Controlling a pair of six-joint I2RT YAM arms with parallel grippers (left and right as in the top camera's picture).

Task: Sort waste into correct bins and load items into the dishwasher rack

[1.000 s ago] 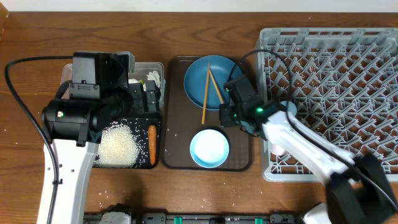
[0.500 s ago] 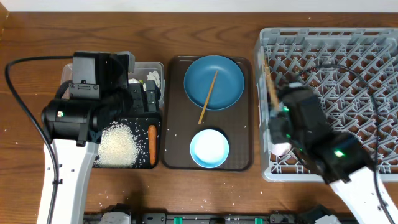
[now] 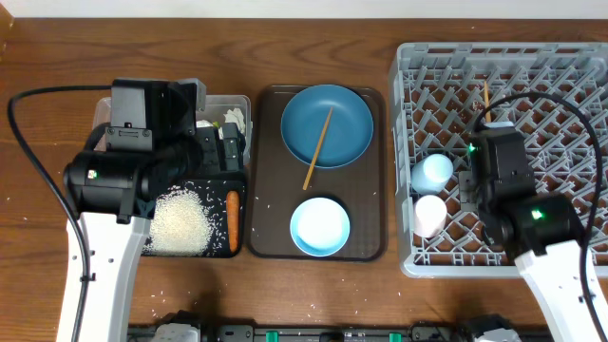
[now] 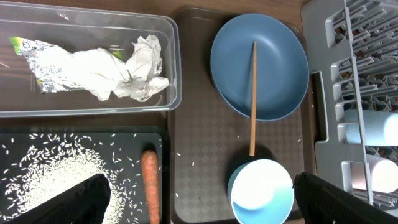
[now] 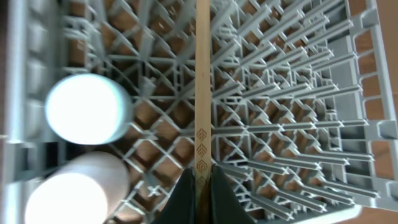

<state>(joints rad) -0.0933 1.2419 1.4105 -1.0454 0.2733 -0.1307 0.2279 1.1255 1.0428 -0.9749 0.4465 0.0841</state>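
The right gripper [image 5: 200,186] is clamped on a slim brown wooden chopstick [image 5: 202,93]. Its two dark fingers pinch the stick's near end, where small stamped marks show on the smooth pale wood. The stick points away over the left half of the big square grey plastic dishwasher rack [image 3: 404,258], above its open lattice of diagonal ribs and upright pegs. Whether the far tip touches the grid cannot be told. By the rack's left wall sit a matt light blue cup [image 3: 432,171] and, just nearer, a pale pink cup [image 3: 429,216].

On the dark brown textured serving tray [image 3: 266,204] in the middle, a second chopstick [image 4: 252,99] rests across a round dark blue dish [image 4: 280,68]. It ends just beside a glossy light blue bowl [image 4: 261,190].

At the left, a clear plastic rectangular tub [image 4: 176,62] holds crumpled white tissue [image 4: 124,74] and a creased green-and-yellow wrapper [image 4: 22,45]. Just nearer, a shallow black rectangular tray [image 4: 81,130] carries loose white rice grains [image 4: 43,180] and a small orange carrot [image 4: 149,186] along its right side. The left gripper [image 4: 200,186] hangs above these, fingers spread wide, holding nothing.
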